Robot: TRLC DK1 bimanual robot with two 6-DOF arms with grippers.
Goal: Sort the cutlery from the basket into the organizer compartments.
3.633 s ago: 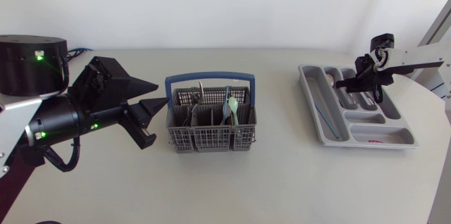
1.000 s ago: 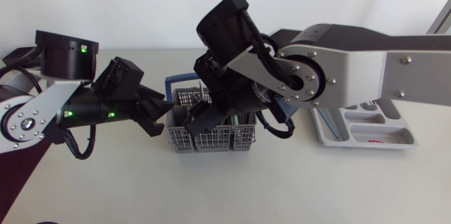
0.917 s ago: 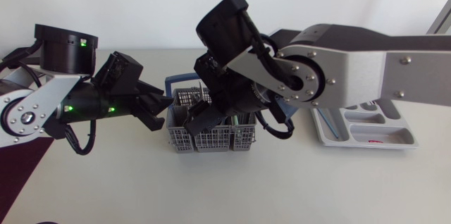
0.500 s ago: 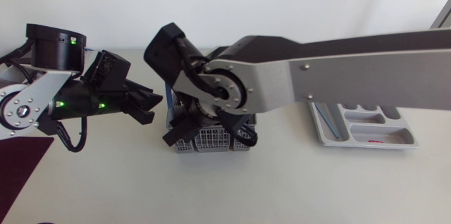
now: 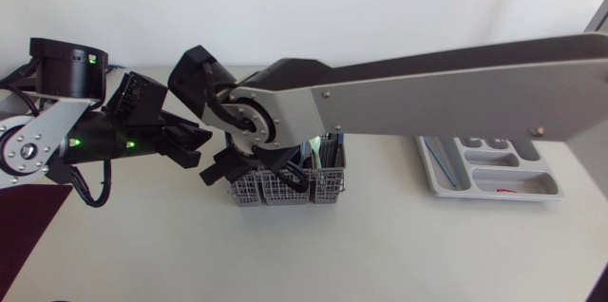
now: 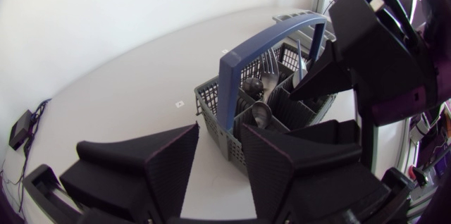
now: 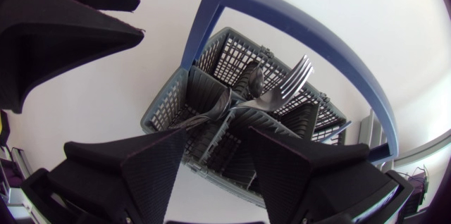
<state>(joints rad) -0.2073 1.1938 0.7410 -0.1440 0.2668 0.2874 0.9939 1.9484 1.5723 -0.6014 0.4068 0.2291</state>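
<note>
Mid-frame, the basket (image 5: 306,188) holds a fork (image 7: 285,86) standing tines-up just ahead of the right gripper (image 7: 218,136), fingers spread wide, the left gripper (image 6: 220,131) equally wide at its left, worktop (image 5: 380,254) spreading toward the lower frame edge.

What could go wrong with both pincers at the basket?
Collision: left pincer and right pincer are crowded at the same end of the cutlery basket.
Snag: the open right pincer hangs near the blue handle.
Double pick: the fork crosses a spoon, so one grasp may lift both.
</note>
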